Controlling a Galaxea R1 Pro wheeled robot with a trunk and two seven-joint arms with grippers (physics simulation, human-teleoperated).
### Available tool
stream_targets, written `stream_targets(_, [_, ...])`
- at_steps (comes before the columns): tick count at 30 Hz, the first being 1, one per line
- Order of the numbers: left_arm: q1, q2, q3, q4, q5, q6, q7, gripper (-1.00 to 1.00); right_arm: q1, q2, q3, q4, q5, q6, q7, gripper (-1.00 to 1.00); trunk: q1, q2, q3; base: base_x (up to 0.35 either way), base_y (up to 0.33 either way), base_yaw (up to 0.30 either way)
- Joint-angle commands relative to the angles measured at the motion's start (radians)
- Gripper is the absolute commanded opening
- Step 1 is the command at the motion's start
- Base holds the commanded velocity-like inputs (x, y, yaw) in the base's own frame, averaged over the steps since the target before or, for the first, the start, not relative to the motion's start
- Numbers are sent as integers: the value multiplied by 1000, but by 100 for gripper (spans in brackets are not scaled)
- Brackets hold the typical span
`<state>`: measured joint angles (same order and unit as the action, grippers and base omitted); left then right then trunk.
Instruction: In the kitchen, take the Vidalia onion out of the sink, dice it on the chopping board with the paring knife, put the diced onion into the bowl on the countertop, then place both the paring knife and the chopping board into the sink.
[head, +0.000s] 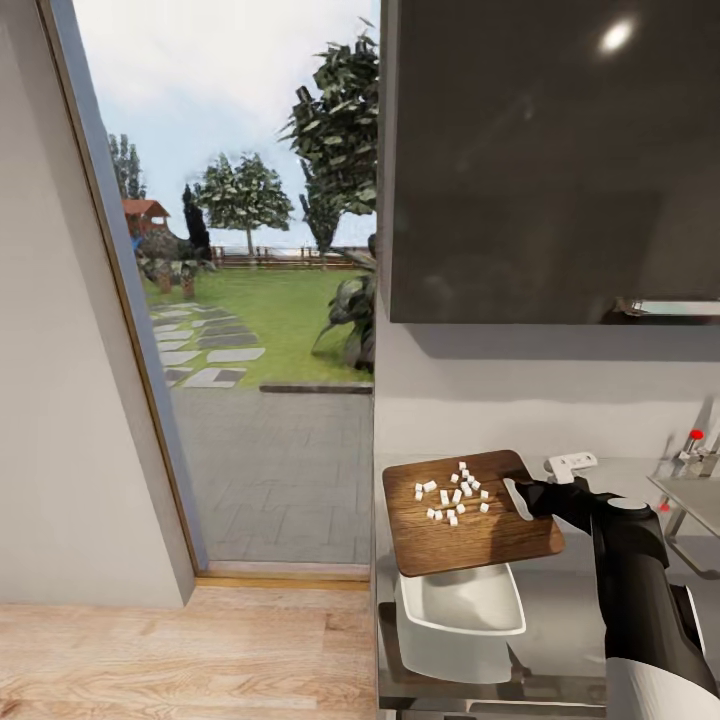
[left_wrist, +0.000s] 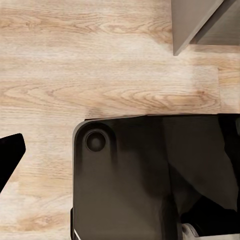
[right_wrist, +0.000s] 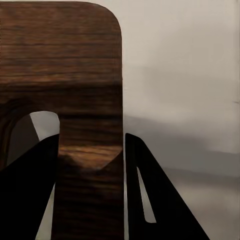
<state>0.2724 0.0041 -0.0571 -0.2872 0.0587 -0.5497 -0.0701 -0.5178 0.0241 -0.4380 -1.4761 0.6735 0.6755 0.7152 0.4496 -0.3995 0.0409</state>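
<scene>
The brown chopping board (head: 470, 538) hangs tilted above the countertop (head: 570, 610), with several tiny white bits of diced onion (head: 455, 495) on its top. My right gripper (head: 522, 497) is shut on the board's right edge by its handle hole. In the right wrist view, the board (right_wrist: 75, 75) runs between the two black fingers (right_wrist: 150, 200). The white squarish bowl (head: 460, 628) sits on the countertop right under the board's near edge. At the far right is the corner of the sink (head: 700, 500), with the tap's red knob (head: 697, 435). One left finger (left_wrist: 10, 155) hangs over the floor.
A dark wall cabinet (head: 550, 160) hangs over the countertop. A tall glass door (head: 260, 300) onto a garden stands to the left, above a light wood floor (head: 180, 650). A small white object (head: 570, 463) lies behind the board. My dark base (left_wrist: 150, 175) is below the left wrist.
</scene>
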Motion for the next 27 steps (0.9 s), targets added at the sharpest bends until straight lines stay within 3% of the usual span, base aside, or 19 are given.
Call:
stream_targets(1, [1, 1, -4, -1, 6, -1, -2, 100, -1, 1, -2, -1, 9, 1, 10, -100, 0, -1, 0, 0, 0, 0])
stream_targets(21, [1, -15, -4, 0, 4, -1, -1, 100, -1, 6, 1, -1, 8, 1, 12, -100, 0, -1, 0, 23, -38, 0])
stream_targets(27, [1, -15, -4, 0, 4, -1, -2, 100, -1, 6, 1, -1, 8, 1, 12, -100, 0, -1, 0, 1, -244, 0])
